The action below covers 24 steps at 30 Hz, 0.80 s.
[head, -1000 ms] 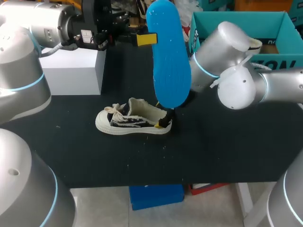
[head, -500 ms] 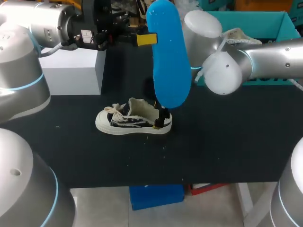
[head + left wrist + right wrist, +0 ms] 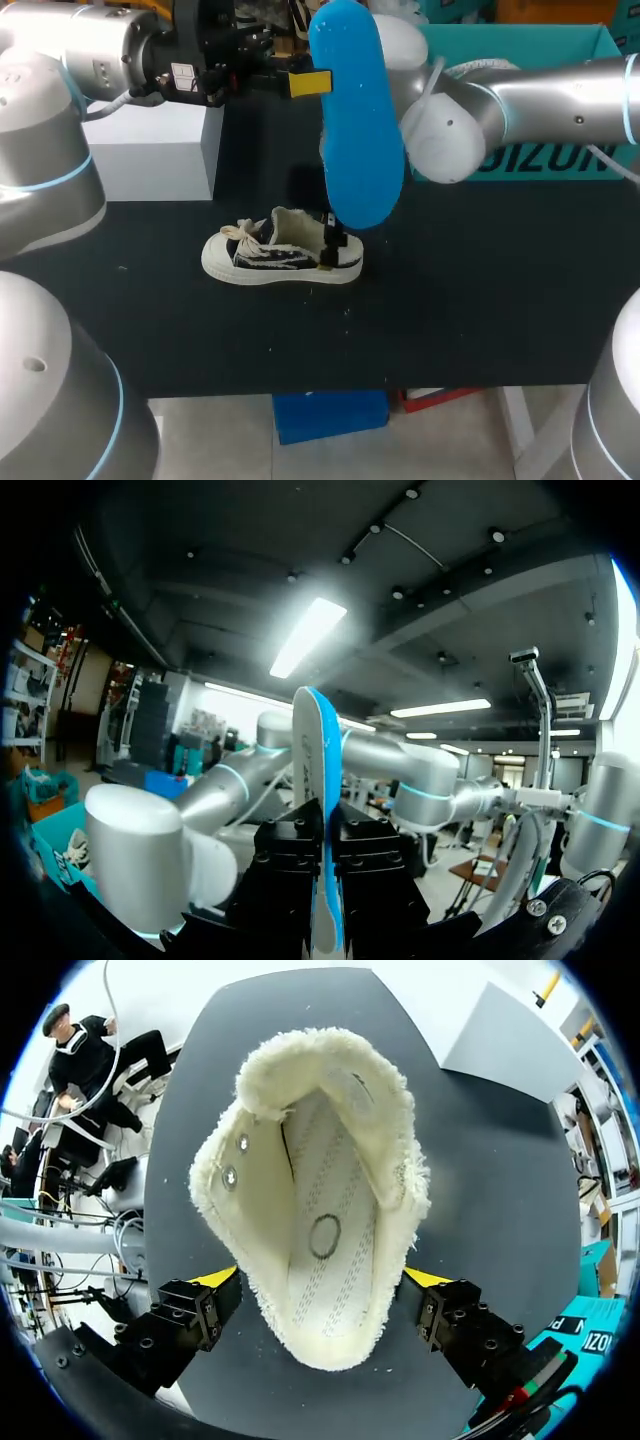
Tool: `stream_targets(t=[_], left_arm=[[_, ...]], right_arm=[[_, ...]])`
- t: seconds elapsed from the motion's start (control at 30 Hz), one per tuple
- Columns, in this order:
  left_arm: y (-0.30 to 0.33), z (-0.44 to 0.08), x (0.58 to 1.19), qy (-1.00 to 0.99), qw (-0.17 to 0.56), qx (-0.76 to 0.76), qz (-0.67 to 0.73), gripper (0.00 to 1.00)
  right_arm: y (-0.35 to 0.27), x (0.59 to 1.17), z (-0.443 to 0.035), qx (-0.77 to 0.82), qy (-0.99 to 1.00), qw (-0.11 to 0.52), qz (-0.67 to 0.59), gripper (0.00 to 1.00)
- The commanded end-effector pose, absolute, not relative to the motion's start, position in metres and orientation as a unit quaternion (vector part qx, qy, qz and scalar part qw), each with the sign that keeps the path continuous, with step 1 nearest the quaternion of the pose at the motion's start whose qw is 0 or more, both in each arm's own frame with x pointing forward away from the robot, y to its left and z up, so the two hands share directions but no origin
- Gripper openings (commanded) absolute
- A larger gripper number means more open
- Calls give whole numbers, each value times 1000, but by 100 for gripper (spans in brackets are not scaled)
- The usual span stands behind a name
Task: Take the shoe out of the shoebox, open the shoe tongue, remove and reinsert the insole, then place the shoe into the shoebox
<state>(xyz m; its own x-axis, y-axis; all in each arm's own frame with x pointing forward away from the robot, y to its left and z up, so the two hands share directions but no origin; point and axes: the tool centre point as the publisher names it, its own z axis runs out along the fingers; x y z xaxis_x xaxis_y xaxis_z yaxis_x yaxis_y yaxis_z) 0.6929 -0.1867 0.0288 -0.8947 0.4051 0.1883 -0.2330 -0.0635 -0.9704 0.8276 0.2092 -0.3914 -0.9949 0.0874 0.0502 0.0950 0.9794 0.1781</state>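
A small cream and black shoe [image 3: 270, 251] lies on its sole on the black table [image 3: 470, 300], toe to the left. My right gripper [image 3: 333, 250] stands over its heel. In the right wrist view the shoe [image 3: 322, 1190] shows its fleecy lining and bare inner floor, and the right gripper [image 3: 320, 1280] is open with one yellow tip on each side of the heel. The blue insole [image 3: 355, 120] hangs upright high above the table, with my left gripper [image 3: 303, 83] shut on its upper edge. The left wrist view shows the insole [image 3: 316, 780] edge-on between the shut black fingers [image 3: 290, 870].
A teal shoebox [image 3: 590, 45] stands open at the back right, behind my right arm. A white block [image 3: 150, 150] sits at the back left. Bare tabletop lies in front of the shoe and to its right.
My right arm has swung left and back across the shoebox, and its gripper has shifted slightly left at the shoe's heel. The left arm and insole have not moved.
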Motion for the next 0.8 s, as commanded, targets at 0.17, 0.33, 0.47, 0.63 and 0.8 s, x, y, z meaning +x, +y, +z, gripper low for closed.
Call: stream_targets(t=[0.17, 0.33, 0.47, 0.63, 0.8], left_arm=[[-187, 27, 692, -648, 219, -66, 727, 0], [-187, 27, 692, -648, 219, -66, 727, 0], [-187, 27, 692, -648, 219, -66, 727, 0], [-187, 27, 692, -648, 219, -66, 727, 0], [-187, 27, 692, -648, 219, -66, 727, 0]], right_arm=[[213, 825, -392, -48, -995, 21, -80, 100], [212, 823, -392, -47, -993, 10, -108, 100], [212, 822, -392, -36, -987, -5, -158, 100], [213, 822, -392, -20, -979, -15, -202, 100], [213, 823, -395, -6, -968, -23, -249, 100]])
